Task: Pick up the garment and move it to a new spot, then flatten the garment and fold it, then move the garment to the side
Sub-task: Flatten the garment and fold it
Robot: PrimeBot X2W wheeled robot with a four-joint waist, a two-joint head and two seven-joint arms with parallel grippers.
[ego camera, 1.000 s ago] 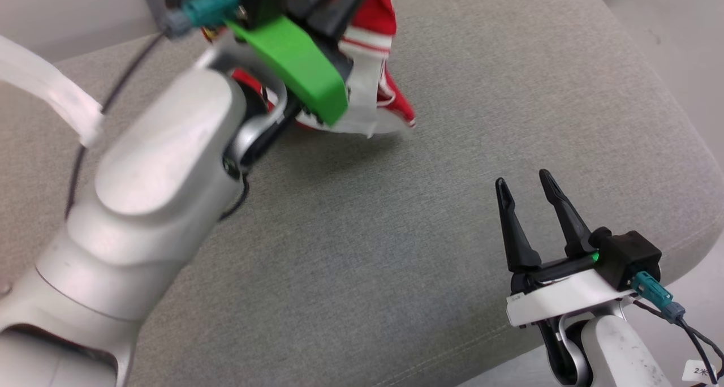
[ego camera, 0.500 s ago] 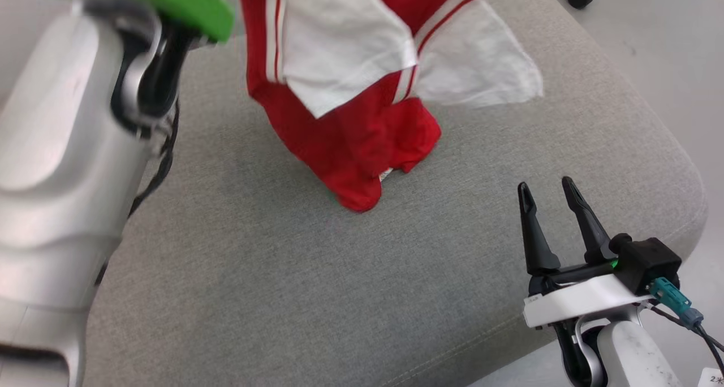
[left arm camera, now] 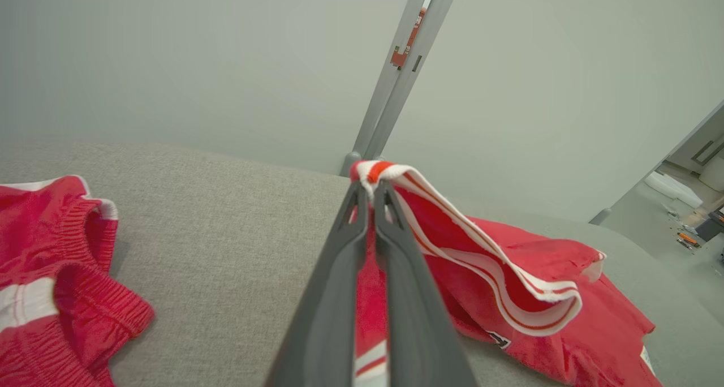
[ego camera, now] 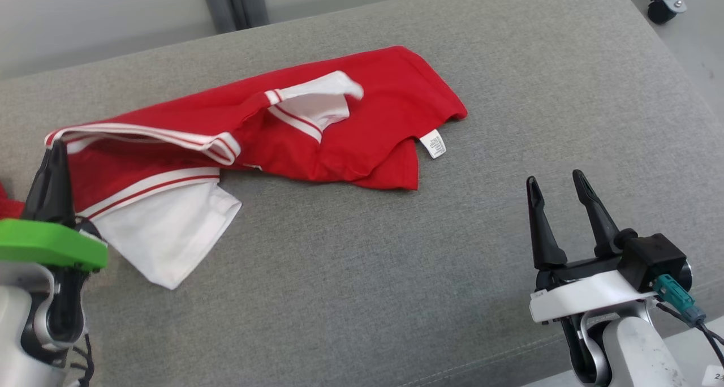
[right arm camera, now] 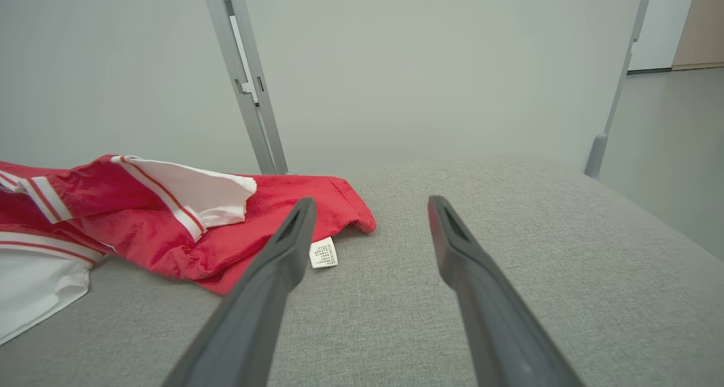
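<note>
A broad grey woven-fabric cushion [ego camera: 362, 296] carries a crumpled red jersey garment with white striped trim [ego camera: 373, 121], sprawled from the cushion's left edge toward its back middle. Its white sleeve [ego camera: 164, 240] fans toward the front left, and a small white care label [ego camera: 434, 144] pokes out at the right hem. The left gripper [ego camera: 55, 152] pinches the striped edge tight at the left edge. The right gripper [ego camera: 555, 176] stands wide apart, holding nothing, near the front-right corner.

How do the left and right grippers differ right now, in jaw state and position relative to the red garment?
The left gripper is shut on the striped edge of the garment; the right gripper is open and holds nothing. The left gripper touches the garment at its left end; the right gripper is over bare grey cushion, apart from the cloth. Both have long dark fingers pointing up the head view.
</note>
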